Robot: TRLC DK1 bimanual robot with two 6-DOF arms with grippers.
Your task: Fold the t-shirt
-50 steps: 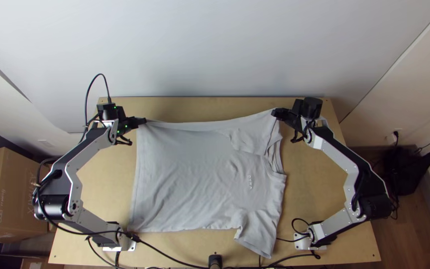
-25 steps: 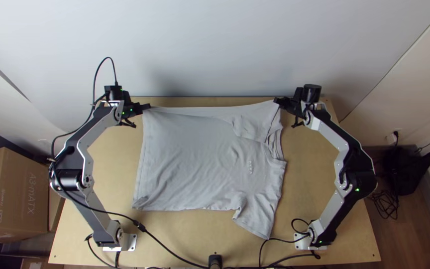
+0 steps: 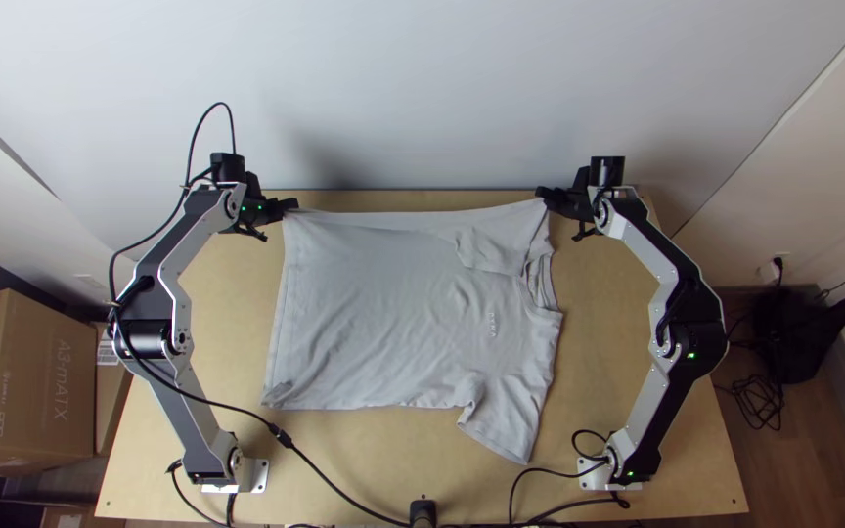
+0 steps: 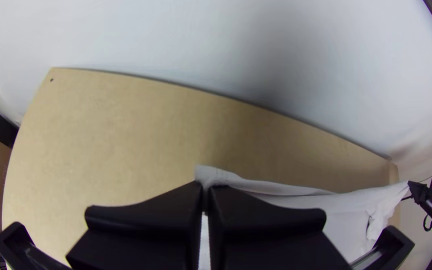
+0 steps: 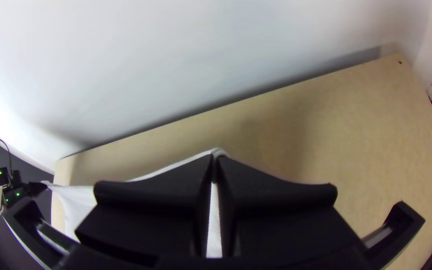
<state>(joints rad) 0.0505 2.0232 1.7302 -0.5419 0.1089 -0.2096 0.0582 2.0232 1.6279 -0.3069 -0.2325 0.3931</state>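
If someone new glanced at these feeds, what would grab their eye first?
The pale grey t-shirt, spread wide across the middle of the wooden table, its sleeve pointing toward the near edge. Next, the left gripper and right gripper, each pinching one end of the shirt's far edge, which runs between them near the table's far side.

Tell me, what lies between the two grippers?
The shirt's far edge, running from the left gripper to the right gripper, as the top view shows.
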